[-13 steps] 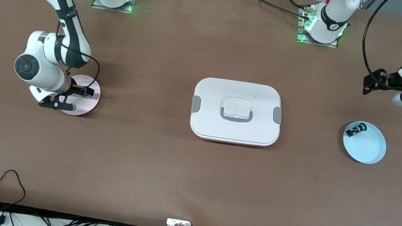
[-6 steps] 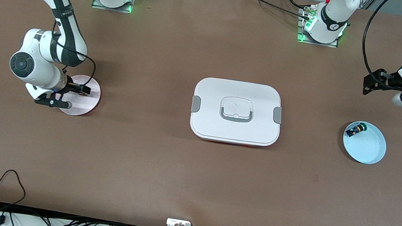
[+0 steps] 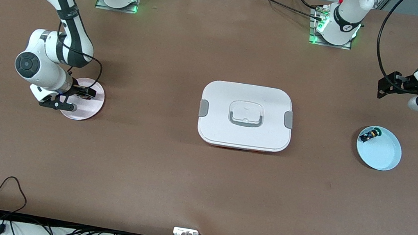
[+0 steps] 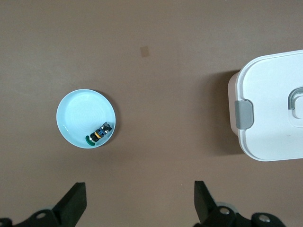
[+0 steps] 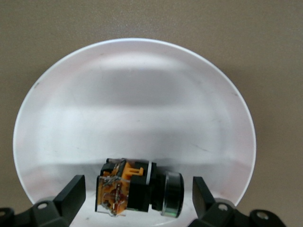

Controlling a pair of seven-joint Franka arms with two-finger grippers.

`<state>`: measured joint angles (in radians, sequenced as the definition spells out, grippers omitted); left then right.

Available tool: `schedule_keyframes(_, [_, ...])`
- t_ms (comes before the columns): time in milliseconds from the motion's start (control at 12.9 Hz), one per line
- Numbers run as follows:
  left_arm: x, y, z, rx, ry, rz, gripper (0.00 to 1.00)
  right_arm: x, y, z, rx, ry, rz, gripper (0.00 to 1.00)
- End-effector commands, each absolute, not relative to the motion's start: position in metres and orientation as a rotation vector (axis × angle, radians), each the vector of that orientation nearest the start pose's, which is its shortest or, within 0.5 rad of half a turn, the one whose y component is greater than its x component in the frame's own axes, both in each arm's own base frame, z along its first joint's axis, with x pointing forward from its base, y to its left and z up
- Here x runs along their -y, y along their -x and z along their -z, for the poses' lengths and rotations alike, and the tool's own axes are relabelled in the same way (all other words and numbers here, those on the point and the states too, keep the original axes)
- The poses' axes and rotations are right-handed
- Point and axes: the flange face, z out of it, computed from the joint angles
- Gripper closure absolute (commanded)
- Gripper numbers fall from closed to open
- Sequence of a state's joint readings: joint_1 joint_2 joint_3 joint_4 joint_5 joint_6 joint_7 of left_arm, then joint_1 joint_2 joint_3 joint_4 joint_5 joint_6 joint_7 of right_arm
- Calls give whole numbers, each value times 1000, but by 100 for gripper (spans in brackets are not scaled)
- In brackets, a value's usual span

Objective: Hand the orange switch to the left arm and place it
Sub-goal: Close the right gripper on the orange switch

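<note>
orange switch point(image 5: 124, 188) between open right claw point(image 5: 137, 198) fingers, cap visible.

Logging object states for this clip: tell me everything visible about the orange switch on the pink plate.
The small push-button orange switch has a black housing, an orange-tan body with thin metal contacts at one end, and a round cap ringed in clear or silvery plastic at the other. It lies on its side on the round pale pink plate, a little off the middle. The right gripper is open, one finger on each side of the switch; the wrist view shows a gap, so it is not clamped yet.
</note>
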<state>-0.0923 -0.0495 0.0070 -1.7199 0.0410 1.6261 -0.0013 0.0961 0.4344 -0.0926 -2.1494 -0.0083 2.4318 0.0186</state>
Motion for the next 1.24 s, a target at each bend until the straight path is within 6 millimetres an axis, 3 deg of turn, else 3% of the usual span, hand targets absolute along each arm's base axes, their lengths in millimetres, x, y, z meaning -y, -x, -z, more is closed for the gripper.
schedule_keyframes(0, [44, -535, -593, -125, 3094, -65, 0, -8, -543, -186, 4, 3183, -238, 0])
schedule_keyframes(463, [44, -535, -593, -125, 3094, -65, 0, -10, -541, -182, 41, 3181, -248, 0])
schedule_keyframes(695, [44, -535, -593, -125, 3094, -65, 0, -9, -540, -181, 75, 3179, -249, 9])
schedule_keyframes(1004, [44, -535, -593, -125, 3094, -65, 0, -7, -536, -178, 47, 3176, -263, 12])
schedule_keyframes(1081, [44, -535, -593, -125, 3093, -68, 0, -8, -536, -179, 49, 3176, -263, 21])
schedule_keyframes(1159, [44, -535, -593, -125, 3094, -65, 0, -8, -536, -178, 47, 3176, -266, 49])
